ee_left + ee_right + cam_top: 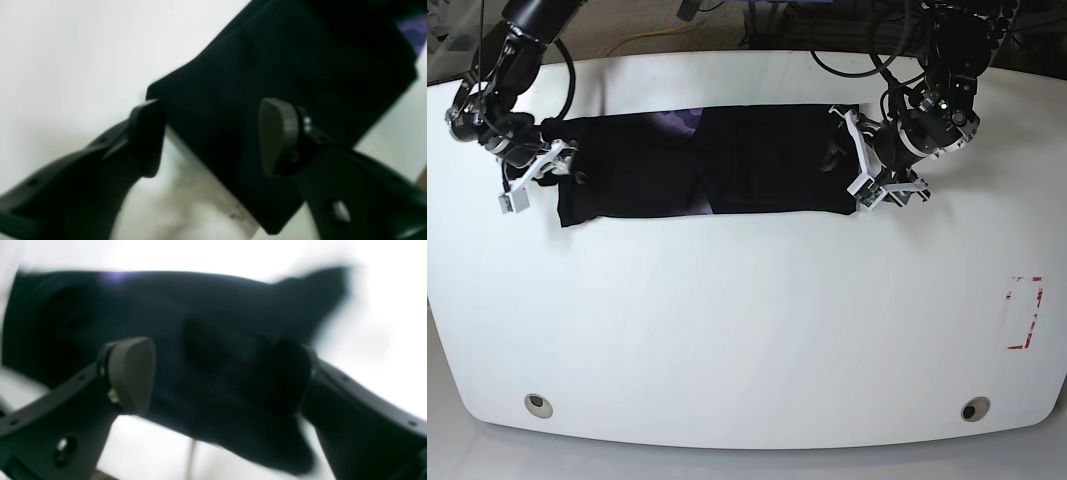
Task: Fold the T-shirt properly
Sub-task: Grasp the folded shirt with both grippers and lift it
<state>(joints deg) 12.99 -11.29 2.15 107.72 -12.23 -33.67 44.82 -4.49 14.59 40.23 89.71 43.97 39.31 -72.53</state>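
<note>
The black T-shirt (727,160) lies as a long folded band across the far half of the white table (747,320), with a purplish patch (677,120) showing near its top edge. My left gripper (852,158) hovers at the band's right end. In the left wrist view my left gripper (213,136) is open, and a corner of the T-shirt (283,60) lies between and beyond the two fingers. My right gripper (557,165) is at the band's left end. In the blurred right wrist view my right gripper (213,376) is open over the T-shirt (206,323).
A red-outlined rectangle (1025,312) is marked on the table's right side. Two round holes (537,404) (972,408) sit near the front edge. Black cables (847,60) hang behind the far edge. The table's rounded rim runs along the front.
</note>
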